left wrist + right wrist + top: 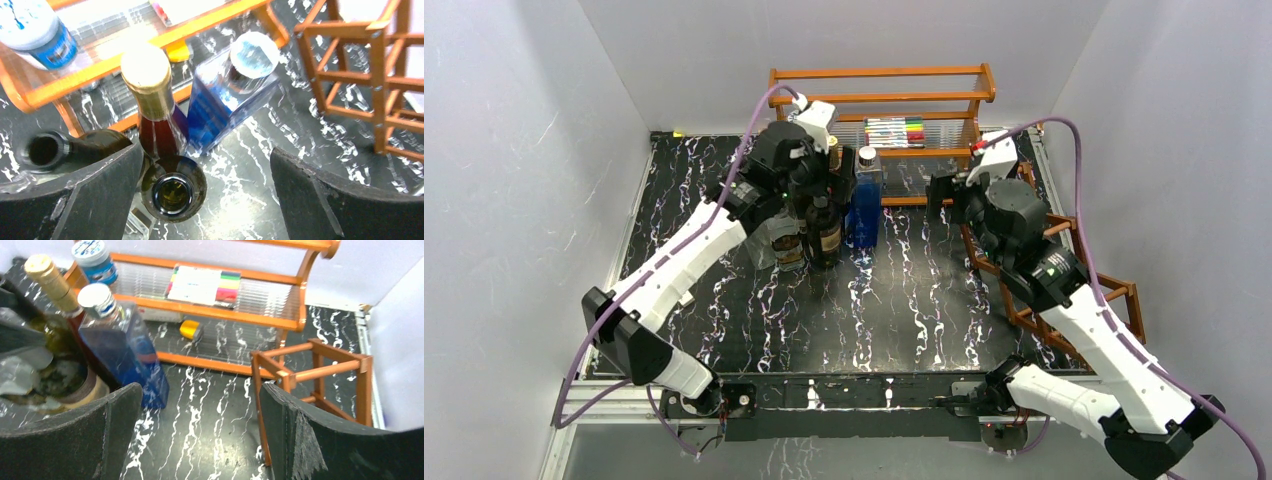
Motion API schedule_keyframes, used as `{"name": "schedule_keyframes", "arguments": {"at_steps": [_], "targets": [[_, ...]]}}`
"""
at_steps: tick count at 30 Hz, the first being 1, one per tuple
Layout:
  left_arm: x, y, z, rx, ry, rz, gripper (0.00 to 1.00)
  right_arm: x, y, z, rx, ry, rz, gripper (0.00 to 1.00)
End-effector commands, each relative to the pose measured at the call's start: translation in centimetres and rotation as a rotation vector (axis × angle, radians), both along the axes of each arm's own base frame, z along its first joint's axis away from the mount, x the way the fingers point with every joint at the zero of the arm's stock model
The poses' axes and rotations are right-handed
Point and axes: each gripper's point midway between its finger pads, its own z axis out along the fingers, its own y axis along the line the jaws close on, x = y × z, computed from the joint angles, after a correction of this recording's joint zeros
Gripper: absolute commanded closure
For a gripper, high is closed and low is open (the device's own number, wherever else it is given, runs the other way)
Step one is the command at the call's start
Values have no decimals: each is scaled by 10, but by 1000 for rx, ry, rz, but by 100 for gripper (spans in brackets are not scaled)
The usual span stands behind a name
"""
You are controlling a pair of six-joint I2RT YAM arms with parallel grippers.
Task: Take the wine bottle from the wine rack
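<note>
**Hovering over a crowded bottle cluster, with the rack showing no bottle**

Crowding is the main hazard. The left gripper [206, 167] hangs with its jaws spread wide, holding nothing, directly above a tight huddle of bottles standing on the marbled table [894, 320]. An open-necked dark bottle [173, 189] sits just inside the left finger. The gold-foil-capped bottle [150, 95], which I take to be the wine bottle, stands upright right behind it and close against the blue square bottle [230, 95]. A 2nd open-necked dark bottle [47, 149] lies off to the side. If either finger drifts sideways or rises at a slant, it could clip a neck. Because the bottles are packed so close, 1 tipping would likely take its neighbours with it.

The right gripper [199, 390] is also spread and empty. It sits between the cluster and the wine rack [320, 370], well apart from the bottles. A careless swing of that arm could catch the rack's thin bars, since the arm lies over part of it in the overhead view.

As for contents, the rack cells visible from both wrist cameras hold no bottle, though the part under the right arm is hidden. So the wine bottle appears to be off the rack and on the table. The orange shelf [879, 72] carries a pack of coloured markers [202, 284] and a white-lidded jar [95, 260]. What is inside the open-necked bottles cannot be made out.
</note>
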Motion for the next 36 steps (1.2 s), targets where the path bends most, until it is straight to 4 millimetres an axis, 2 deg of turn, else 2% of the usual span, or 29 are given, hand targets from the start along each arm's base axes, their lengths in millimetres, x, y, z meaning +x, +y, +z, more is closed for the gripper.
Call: {"name": "schedule_keyframes", "arguments": {"at_steps": [1,2,3,6,8,11,14,16,19,20,22,24,26,31,36], "targets": [[-9,30,94,-129,-109,35,2,21,-25,36,-24,-53,-144,2],[-6,37,106,-143,-124,47,2,24,-28,40,-23,-57,-153,2],[1,52,115,-153,-141,80,2,27,-31,45,-15,-63,-151,2],[28,118,133,-163,-169,223,2,39,-58,58,16,-83,-207,2],[36,161,139,-183,-174,305,2,45,-81,67,40,-89,-245,2],[28,202,154,-156,-251,423,2,44,-107,78,60,-107,-327,2],[7,226,172,-151,-334,505,2,32,-112,91,66,-139,-327,2],[-7,233,178,-168,-370,536,2,15,-104,104,68,-191,-248,2],[-32,232,186,-226,-432,523,2,-22,-95,121,93,-299,-140,2],[-59,230,186,-259,-494,495,2,-46,-97,128,110,-355,-115,2],[-73,231,188,-278,-544,486,2,-57,-114,132,125,-389,-193,2],[-81,234,188,-285,-578,494,2,-59,-128,127,135,-386,-274,2],[-83,237,185,-278,-572,508,2,-55,-133,119,149,-358,-314,2],[-84,235,181,-265,-546,496,2,-47,-125,108,147,-317,-281,2],[-87,238,168,-247,-543,506,2,-48,-120,110,153,-326,-254,2]]}}
